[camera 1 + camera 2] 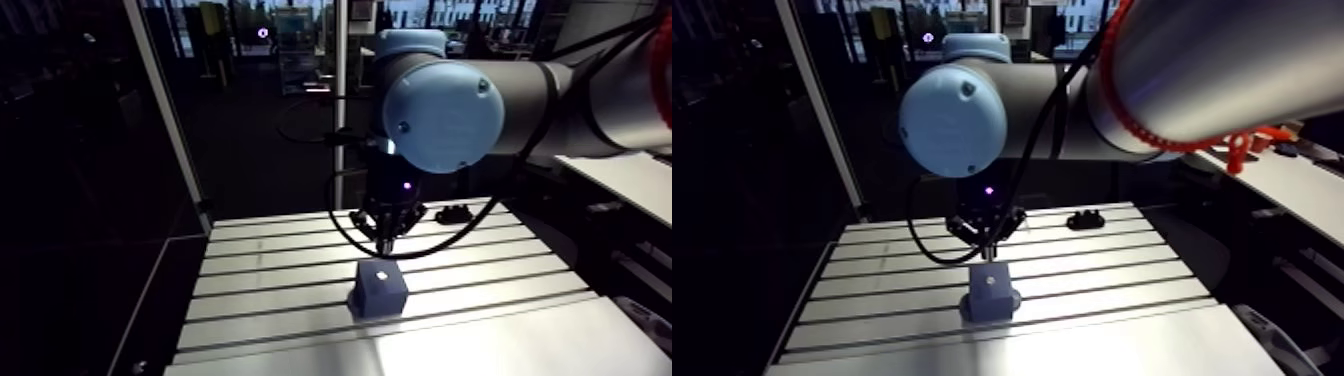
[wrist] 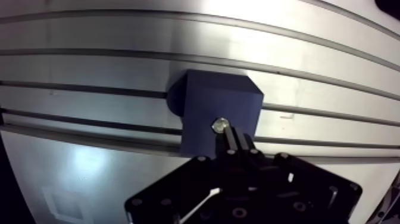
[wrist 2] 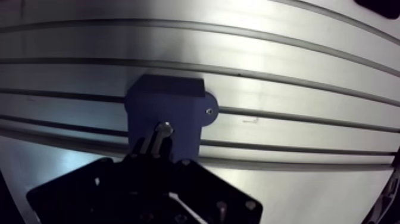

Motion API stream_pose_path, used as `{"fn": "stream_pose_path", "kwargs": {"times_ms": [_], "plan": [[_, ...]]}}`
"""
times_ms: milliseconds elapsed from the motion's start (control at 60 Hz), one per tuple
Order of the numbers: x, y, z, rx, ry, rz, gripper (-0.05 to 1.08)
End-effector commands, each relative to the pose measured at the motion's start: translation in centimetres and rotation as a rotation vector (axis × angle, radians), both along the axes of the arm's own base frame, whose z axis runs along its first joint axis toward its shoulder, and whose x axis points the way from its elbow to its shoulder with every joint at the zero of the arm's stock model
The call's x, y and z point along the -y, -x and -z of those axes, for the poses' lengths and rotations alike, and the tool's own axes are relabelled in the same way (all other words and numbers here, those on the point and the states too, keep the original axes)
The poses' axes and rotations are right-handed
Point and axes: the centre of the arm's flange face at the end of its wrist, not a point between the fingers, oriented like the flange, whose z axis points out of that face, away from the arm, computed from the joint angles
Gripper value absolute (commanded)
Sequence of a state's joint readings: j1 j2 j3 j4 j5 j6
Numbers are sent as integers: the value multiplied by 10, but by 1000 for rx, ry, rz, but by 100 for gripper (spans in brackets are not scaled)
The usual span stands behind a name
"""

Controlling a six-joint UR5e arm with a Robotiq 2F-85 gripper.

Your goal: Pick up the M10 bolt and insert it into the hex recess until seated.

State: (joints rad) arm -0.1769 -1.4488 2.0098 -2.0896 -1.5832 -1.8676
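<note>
A dark blue block [image 2: 221,110] stands on the slotted aluminium table [image 2: 89,71]. My gripper [image 2: 233,142] hangs right above it, shut on nothing. The M10 bolt sits in the block below the fingertips, and its bright hex end [image 2: 219,125] meets the block's top face. The recess itself is hidden under that end, so I cannot tell how deep the bolt sits. In the arm view the gripper [image 1: 386,243] is just over the block [image 1: 378,291], with a small bright spot [image 1: 383,275] on the block's top.
A rounded flange with a screw [image 3: 209,111] sticks out of the block's base. A small black part [image 1: 452,212] lies near the table's far right edge. A white surface [image 1: 625,180] stands off to the right of the table.
</note>
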Motion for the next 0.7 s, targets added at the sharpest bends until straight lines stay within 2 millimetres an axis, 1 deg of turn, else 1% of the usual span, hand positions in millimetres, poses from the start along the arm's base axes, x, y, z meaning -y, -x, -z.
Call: {"fn": "stream_pose_path", "kwargs": {"times_ms": [17,117,133,150,167,183,200,217,233,250,267,283,317,367,400,417,433,483,500,517,533,550,567,583,600,617,633,650,667,683,700], "plan": [[-1,1,-8,-11,1,1,108],[0,1,-9,-14,0,0,105],[0,2,-10,-15,-1,0,102],[0,2,-11,-16,-3,-2,90],[0,2,-11,-16,-3,-2,90],[1,2,-12,-19,-7,-2,63],[1,2,-12,-19,-7,-2,63],[1,2,-15,-20,-8,-5,30],[1,2,-15,-20,-8,-5,30],[1,2,-16,-16,-9,-5,5],[1,2,-16,-16,-9,-5,5],[2,1,-18,-14,-8,-4,1],[1,2,-21,-19,-10,-4,0],[1,4,-24,-25,-11,-4,0],[0,7,-32,-33,-14,-2,0],[0,7,-32,-33,-14,-2,0],[0,8,-37,-30,-16,-2,0],[0,8,-41,-16,-21,-3,0],[-1,9,-46,-4,-25,-3,0],[-1,9,-46,-4,-25,-3,0],[-1,11,-52,5,-26,-2,0],[-1,11,-52,5,-26,-2,0],[-1,13,-60,10,-26,4,0],[-1,13,-60,10,-26,4,0],[-1,16,-67,16,-24,7,0],[-1,16,-67,16,-24,7,0],[-2,18,-76,24,-22,9,0],[-2,18,-76,24,-22,9,0],[-1,21,-83,34,-19,10,0],[-1,21,-83,34,-19,10,0],[0,23,-92,45,-15,13,0]]}}
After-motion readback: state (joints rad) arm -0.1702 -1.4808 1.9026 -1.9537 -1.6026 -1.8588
